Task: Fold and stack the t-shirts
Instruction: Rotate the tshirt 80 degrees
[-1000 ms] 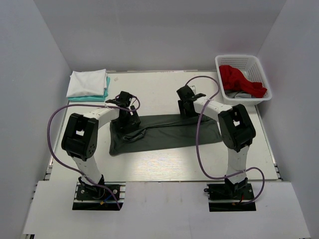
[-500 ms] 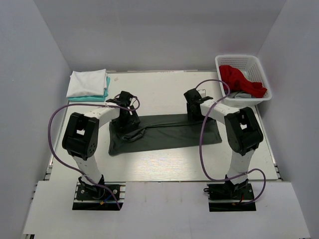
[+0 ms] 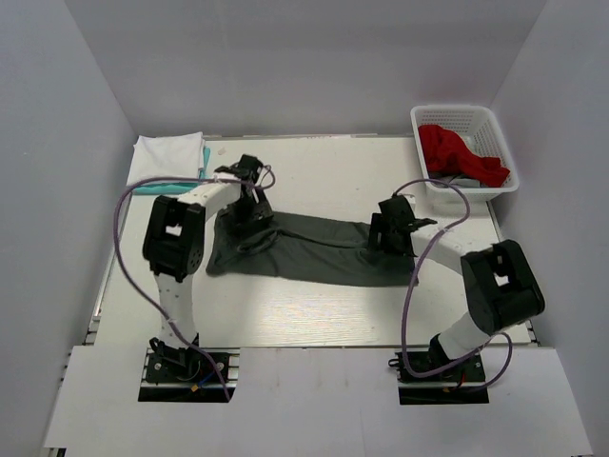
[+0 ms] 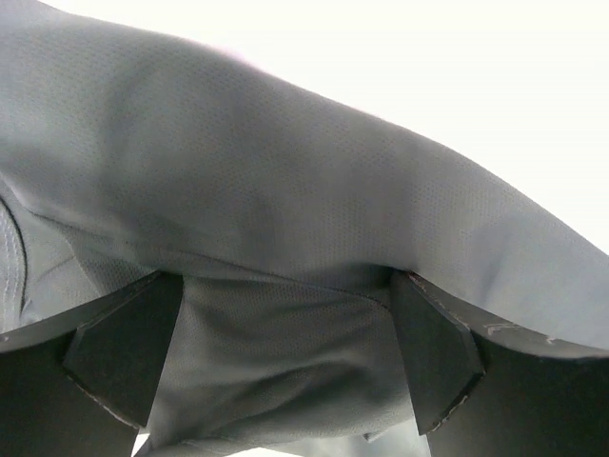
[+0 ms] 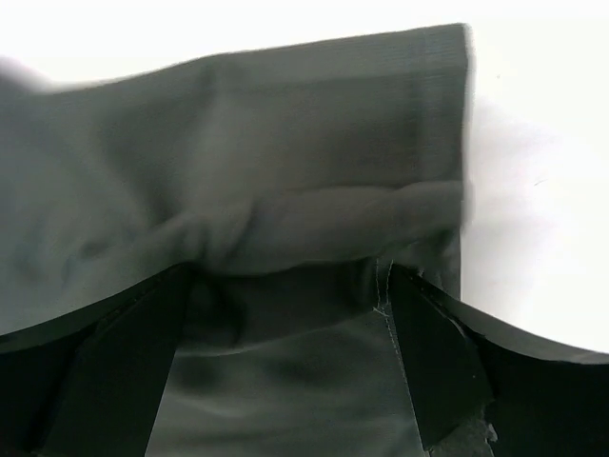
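Bright even light, blown-out, blurry close-ups

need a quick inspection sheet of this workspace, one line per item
surface: white table, dark grey t-shirt spread across its middle
job's things: white t-shirt folded on teal t-shirt, far left; red t-shirt in basket
clutter: white lattice basket, far right
claws: left claw and right claw open, down on the grey cloth
cables: purple cables loop off both arms
surroundings: plain grey walls
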### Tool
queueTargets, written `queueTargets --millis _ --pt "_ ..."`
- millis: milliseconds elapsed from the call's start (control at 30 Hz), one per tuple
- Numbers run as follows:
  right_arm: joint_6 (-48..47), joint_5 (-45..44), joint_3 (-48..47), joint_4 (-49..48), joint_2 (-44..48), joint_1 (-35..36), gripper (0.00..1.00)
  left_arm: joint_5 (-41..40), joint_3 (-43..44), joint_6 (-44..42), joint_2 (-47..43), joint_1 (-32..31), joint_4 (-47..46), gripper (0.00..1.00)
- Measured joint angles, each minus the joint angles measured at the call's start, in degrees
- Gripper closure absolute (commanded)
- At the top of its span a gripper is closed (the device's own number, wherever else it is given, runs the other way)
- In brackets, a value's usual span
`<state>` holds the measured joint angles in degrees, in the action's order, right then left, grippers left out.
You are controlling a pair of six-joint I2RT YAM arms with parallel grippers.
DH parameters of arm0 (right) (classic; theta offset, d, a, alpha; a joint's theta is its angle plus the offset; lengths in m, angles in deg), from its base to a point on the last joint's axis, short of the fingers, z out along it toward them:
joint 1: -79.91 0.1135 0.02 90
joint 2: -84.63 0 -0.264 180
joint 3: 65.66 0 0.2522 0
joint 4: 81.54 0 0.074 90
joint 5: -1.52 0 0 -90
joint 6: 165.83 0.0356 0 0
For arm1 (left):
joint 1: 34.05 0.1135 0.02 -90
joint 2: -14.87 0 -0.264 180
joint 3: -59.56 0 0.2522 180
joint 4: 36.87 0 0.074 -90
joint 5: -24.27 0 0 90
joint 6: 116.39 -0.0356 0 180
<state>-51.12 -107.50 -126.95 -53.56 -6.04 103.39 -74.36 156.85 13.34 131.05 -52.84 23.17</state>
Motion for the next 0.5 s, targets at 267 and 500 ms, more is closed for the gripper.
queueTargets --millis 267,500 --pt "6.9 14.7 15.9 -11.9 15.2 4.3 0.1 0.0 46.0 -3.6 28.3 0.3 -1.2 0.0" --pt "9.7 30.2 21.5 -13.0 22.0 16.5 0.1 12.5 54.9 -1.6 37.7 0.8 -23.2 0.0"
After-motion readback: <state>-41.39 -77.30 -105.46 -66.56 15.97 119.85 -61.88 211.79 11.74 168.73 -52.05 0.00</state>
